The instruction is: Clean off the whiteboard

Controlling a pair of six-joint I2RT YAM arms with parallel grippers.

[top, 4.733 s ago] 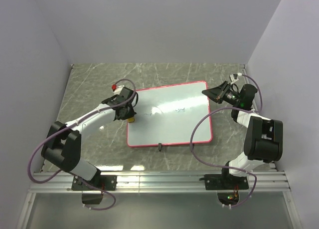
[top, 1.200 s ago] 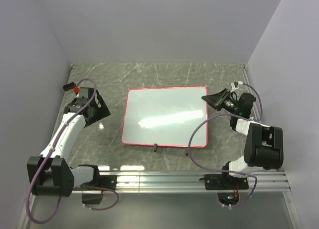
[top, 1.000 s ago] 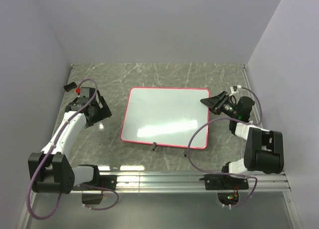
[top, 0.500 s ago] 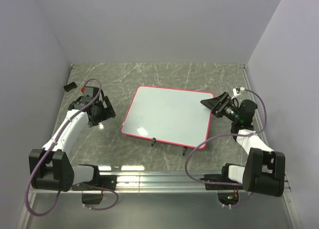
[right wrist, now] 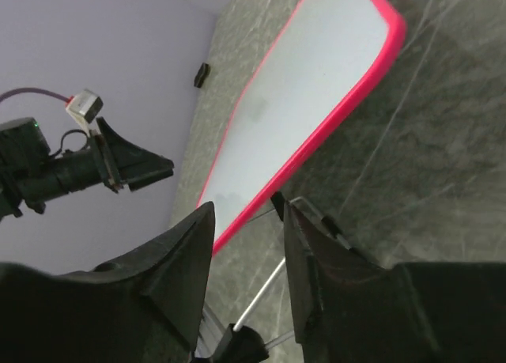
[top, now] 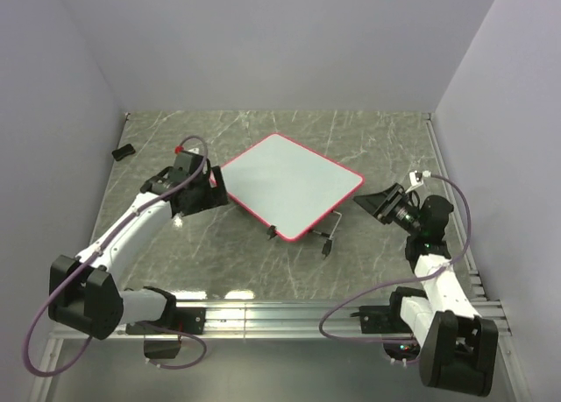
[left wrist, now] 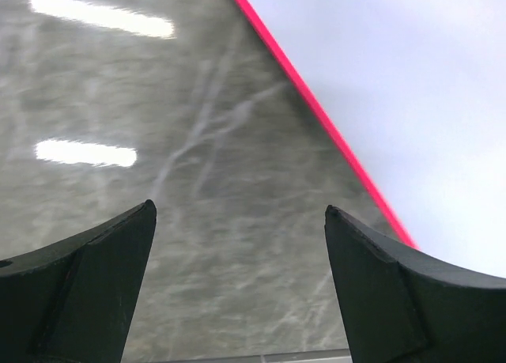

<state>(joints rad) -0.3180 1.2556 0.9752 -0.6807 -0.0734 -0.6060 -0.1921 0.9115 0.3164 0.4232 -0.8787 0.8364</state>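
Right claw (top: 364,201), jaws part open and empty, points at the right corner of the board (top: 289,181), near it but apart. Left claw (top: 210,192), jaws wide and empty, stands at the opposite corner, its fingers over bare bench (top: 263,271) beside the red frame. The board stands tilted on its wire legs at mid-bench, turned corner-on, the legs' black feet at its near side. Its face shows no marks, so wiping appears done; the claws probably flank it only to square it. A small black piece (top: 123,150) lies far left.
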